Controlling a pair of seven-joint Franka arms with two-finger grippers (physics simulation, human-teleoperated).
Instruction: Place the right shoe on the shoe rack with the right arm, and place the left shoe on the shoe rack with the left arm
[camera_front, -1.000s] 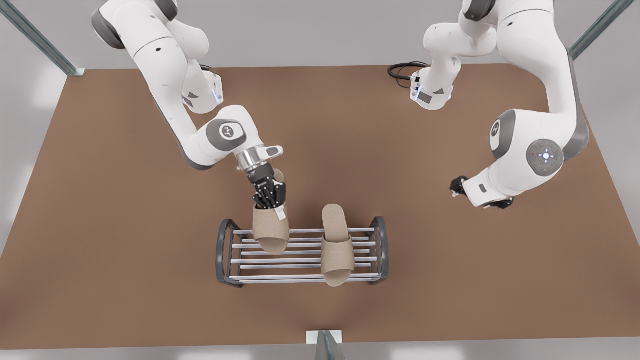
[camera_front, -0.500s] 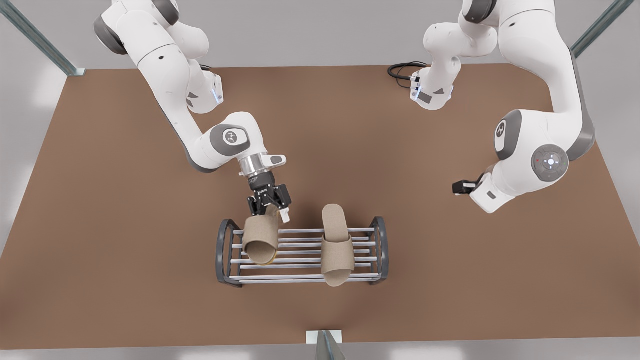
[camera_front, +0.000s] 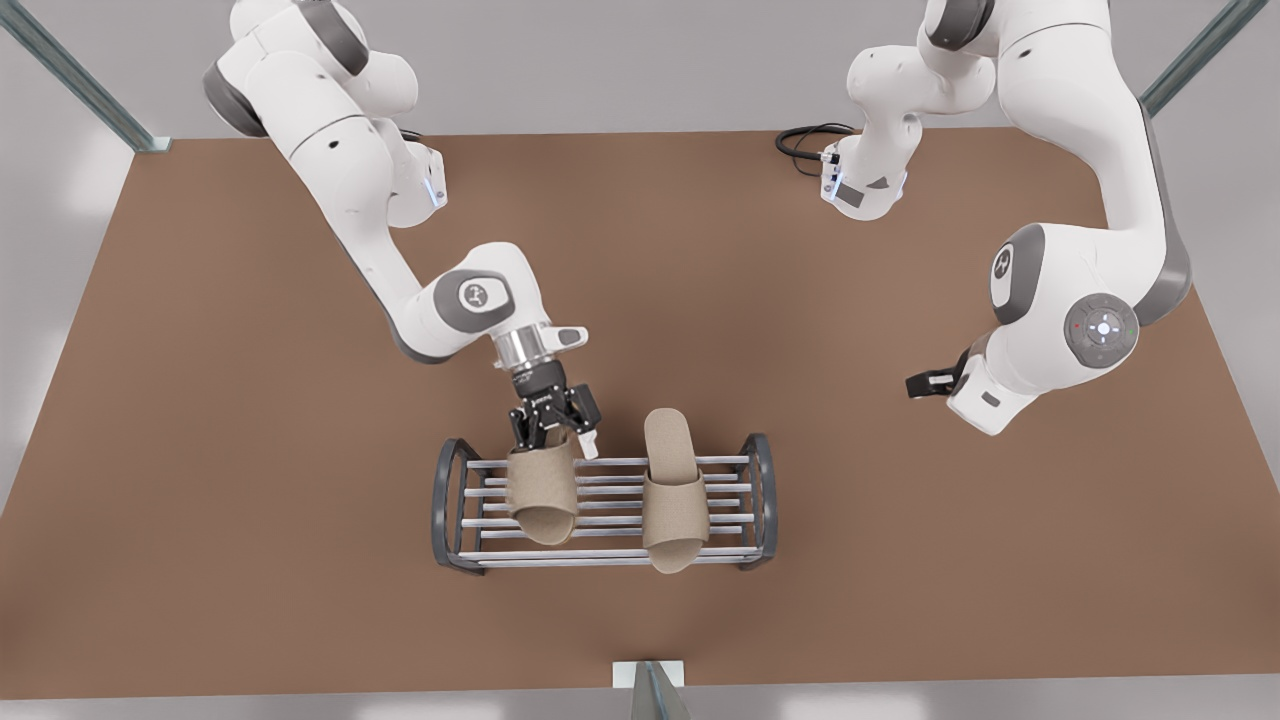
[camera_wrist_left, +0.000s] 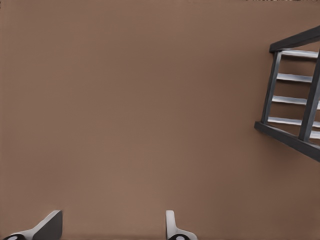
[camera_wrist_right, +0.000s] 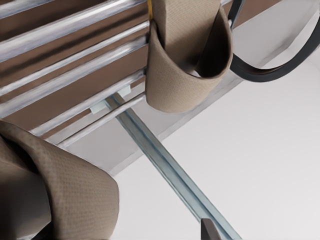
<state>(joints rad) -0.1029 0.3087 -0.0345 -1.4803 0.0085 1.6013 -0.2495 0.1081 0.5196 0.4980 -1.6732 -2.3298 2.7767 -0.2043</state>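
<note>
A tan slipper, the right shoe (camera_front: 542, 492), hangs toe-down over the shoe rack's (camera_front: 447, 500) half at the front view's left. My right gripper (camera_front: 553, 432) is open behind its strap. Whether it touches the bars I cannot tell. The other tan slipper, the left shoe (camera_front: 672, 490), lies flat across the silver bars toward the front view's right. Close up in the right wrist view are the right shoe (camera_wrist_right: 55, 195), the resting shoe (camera_wrist_right: 185, 65) and the rack's bars (camera_wrist_right: 65, 60). My left gripper (camera_front: 925, 382) waits open over bare table at the front view's right, its fingers (camera_wrist_left: 47, 227) apart, the rack's end frame (camera_wrist_left: 295, 100) off to one side.
The brown table (camera_front: 250, 400) has wide free room around the rack. A black cable (camera_front: 800, 140) coils at the back edge near an arm base. A metal post (camera_front: 650, 690) stands at the front edge, and slanted struts rise at the back corners.
My right gripper has carried the right shoe toward the front view's right and lower over the rack, swinging it more upright. The left arm has drawn back slightly.
</note>
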